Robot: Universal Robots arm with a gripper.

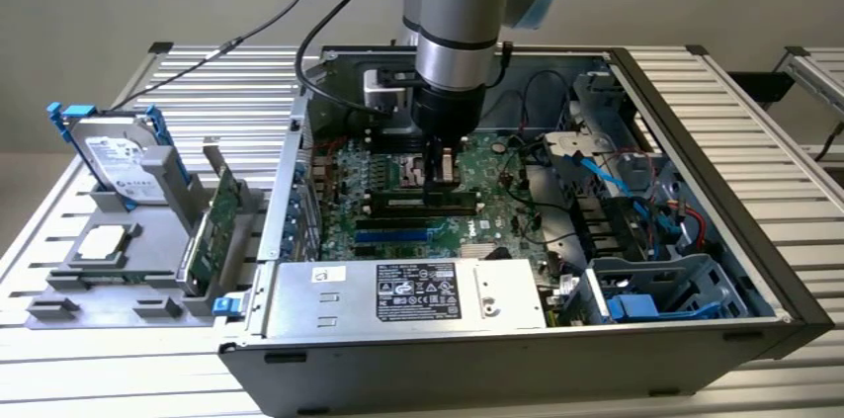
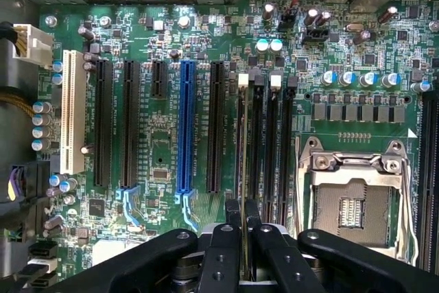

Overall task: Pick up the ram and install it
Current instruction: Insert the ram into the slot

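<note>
Exterior view: an open metal computer case [image 1: 738, 270] contains a green motherboard [image 1: 382, 176]. The claw [image 1: 444, 181] reaches into it, clamped on the ram [image 1: 402, 198], a thin green strip over black slots.

Wrist view: the ram [image 2: 245, 149] is seen edge-on, pinched between black fingers [image 2: 223, 245]; whether it touches the slot is unclear.

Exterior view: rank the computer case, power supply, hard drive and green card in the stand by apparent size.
1. Computer case.
2. Power supply.
3. Hard drive and green card look about alike; the card is seen at an angle, so I won't rank them.
</note>
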